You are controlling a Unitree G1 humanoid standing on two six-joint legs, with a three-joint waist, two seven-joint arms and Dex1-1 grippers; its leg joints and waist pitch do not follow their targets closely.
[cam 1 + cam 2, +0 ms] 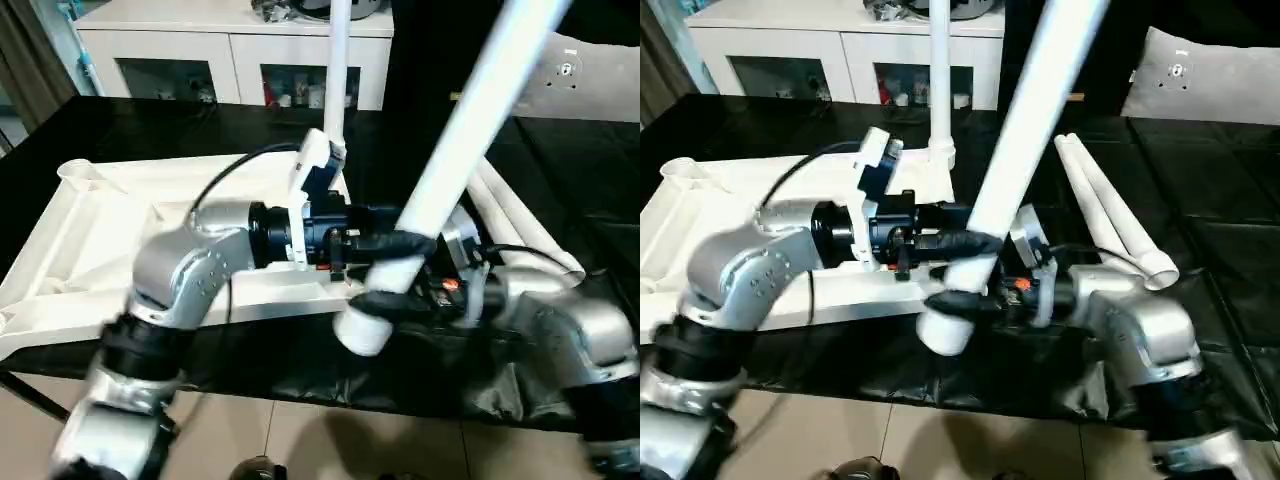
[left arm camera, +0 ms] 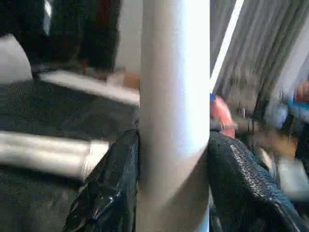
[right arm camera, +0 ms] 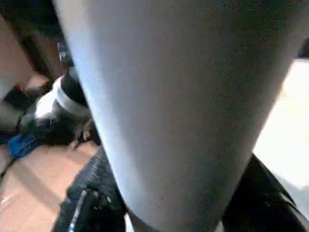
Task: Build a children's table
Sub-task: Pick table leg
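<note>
The top [image 1: 120, 235] lies ribbed side up on the left of the black table [image 1: 560, 180], its round far-left socket [image 1: 78, 172] open and empty. One leg [image 1: 337, 70] stands upright at the top's far right corner, apparently seated in its socket. In front of it the left gripper [image 1: 970, 243] reaches rightward and is clamped on the held leg [image 1: 470, 130], one black finger [image 2: 108, 193] pressed to each side of the tube. The right gripper [image 1: 385, 305] grips the same held leg just below, near its thick end; its fingers [image 3: 91, 203] close round the tube. The held leg's long axis runs steeply from its thick end, low and near, above the top's near right edge, up and away to the right, thin end highest. Both grippers sit near the thick end, the right nearer it. Seating the leg would seem to call for tipping the axis upright and carrying the thick end over a free socket; which near socket is free cannot be told. Two spare legs [image 1: 1110, 205] lie side by side at right, pointing near to far.
</note>
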